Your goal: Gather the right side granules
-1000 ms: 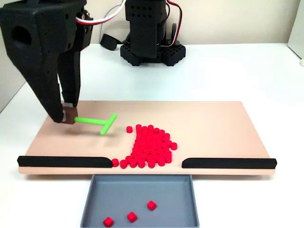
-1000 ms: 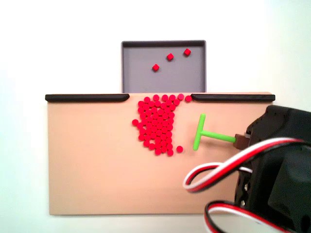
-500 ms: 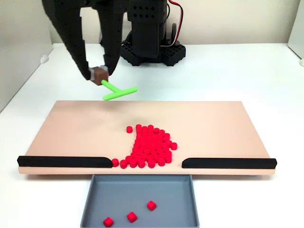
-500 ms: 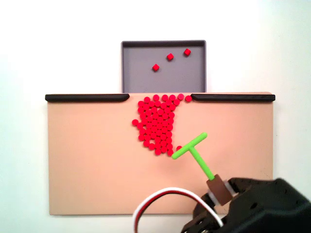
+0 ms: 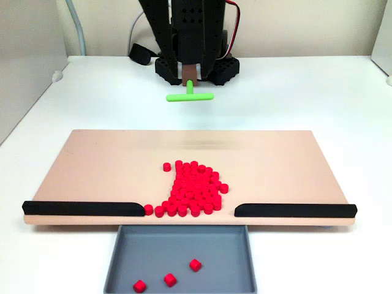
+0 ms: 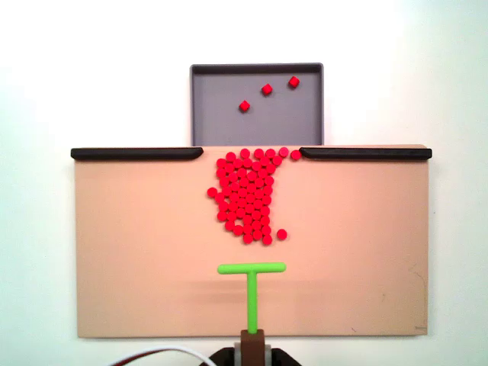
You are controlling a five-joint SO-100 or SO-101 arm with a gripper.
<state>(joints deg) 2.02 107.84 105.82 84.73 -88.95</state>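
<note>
Granules [image 5: 191, 191] lie heaped at the board's [image 5: 92, 165] near-edge gap; three sit in the tray [image 5: 122, 257]. Gripper [image 5: 190, 76], clamped on the green stick [image 5: 190, 96], hangs beyond the far edge. Gathering looks largely done.

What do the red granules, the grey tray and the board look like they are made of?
Small bright red cylinder granules: likely matte plastic, uniform colour. Shallow grey tray: probably moulded or printed plastic, thin even walls. Flat tan board: smooth and matte, possibly wood or laminate; no grain visible.
</note>
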